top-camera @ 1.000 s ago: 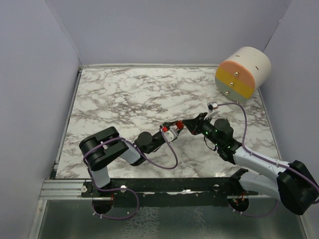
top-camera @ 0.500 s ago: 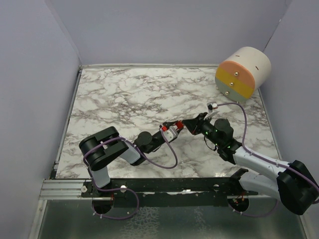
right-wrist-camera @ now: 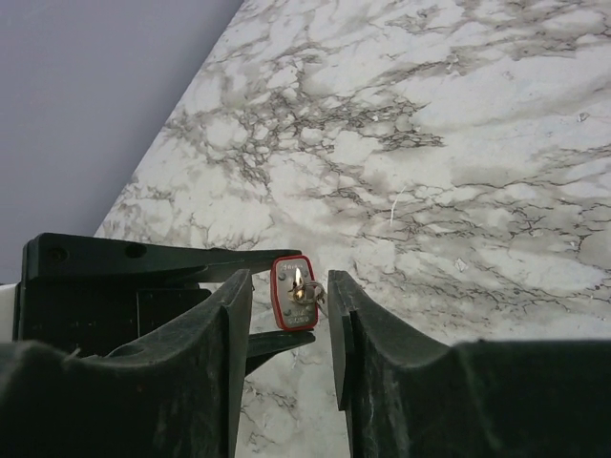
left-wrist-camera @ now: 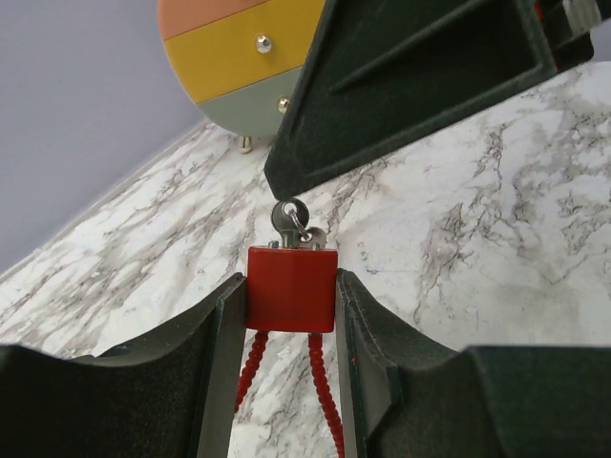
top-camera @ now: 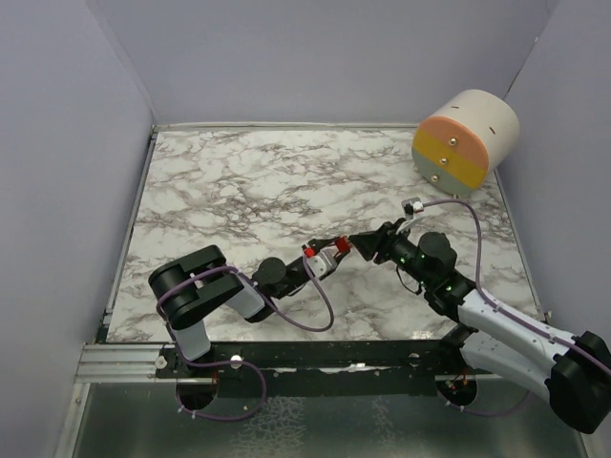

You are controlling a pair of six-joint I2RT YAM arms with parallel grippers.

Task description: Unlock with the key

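I hold the padlock [left-wrist-camera: 291, 288] clamped in the left fingers [left-wrist-camera: 221, 324] over the bench [top-camera: 239, 181] middle, toward its near edge. The key [left-wrist-camera: 287, 218] sits inserted. The right fingers [right-wrist-camera: 229, 324] stand parted, gripping nothing. Next, I judge: re-grip the key head and turn.

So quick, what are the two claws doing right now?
Left gripper: closed, holding the red padlock.
Right gripper: open around the key, not gripping it.
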